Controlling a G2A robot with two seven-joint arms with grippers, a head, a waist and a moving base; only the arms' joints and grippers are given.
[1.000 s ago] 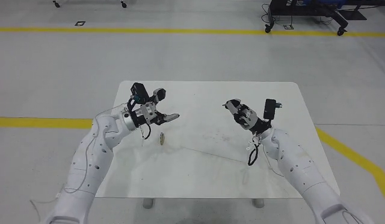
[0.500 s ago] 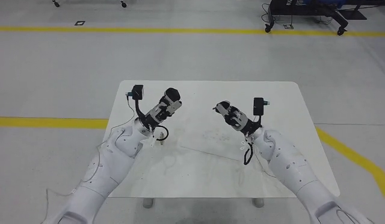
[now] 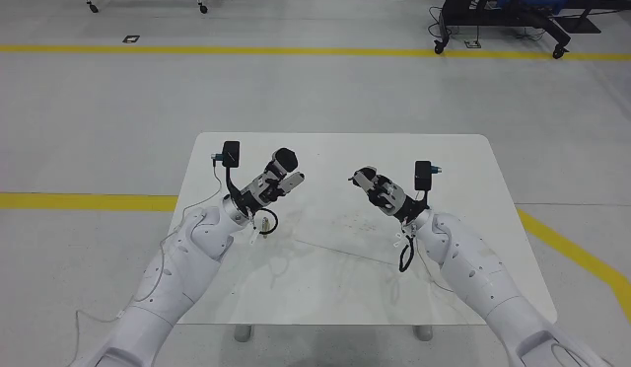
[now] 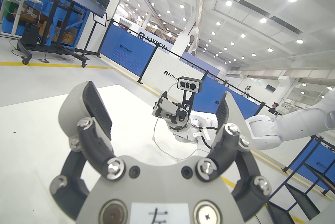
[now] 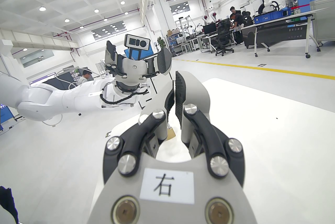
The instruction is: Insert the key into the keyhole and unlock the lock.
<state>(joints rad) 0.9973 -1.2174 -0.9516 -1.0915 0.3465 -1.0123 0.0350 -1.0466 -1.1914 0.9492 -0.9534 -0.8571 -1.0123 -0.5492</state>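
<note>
Bearing the work: white rectangular table (image 3: 444, 268), count one; both arms are held above it.
At left: left gripper (image 4: 157, 94), count one; its grey fingers with black ribbed pads (image 4: 96, 104) are spread wide apart with nothing between them; held above the table's left half, pointing across toward the other arm.
At left: small brass-coloured padlock (image 5: 170, 133), count one; lying on the tabletop, apart from both grippers; in the right wrist view it sits low behind that arm's finger bases, on the side toward the left arm; mostly hidden there, so its long axis and the way its keyhole faces cannot be told.
At right: right gripper (image 5: 174, 78), count one; its ribbed pads are drawn together, with at most a thin slit between them; whether anything is pinched there cannot be told; held above the table just right of centre, pointing back toward the left gripper.
Between the two: the grippers face each other across a bare stretch of tabletop, not touching.
</note>
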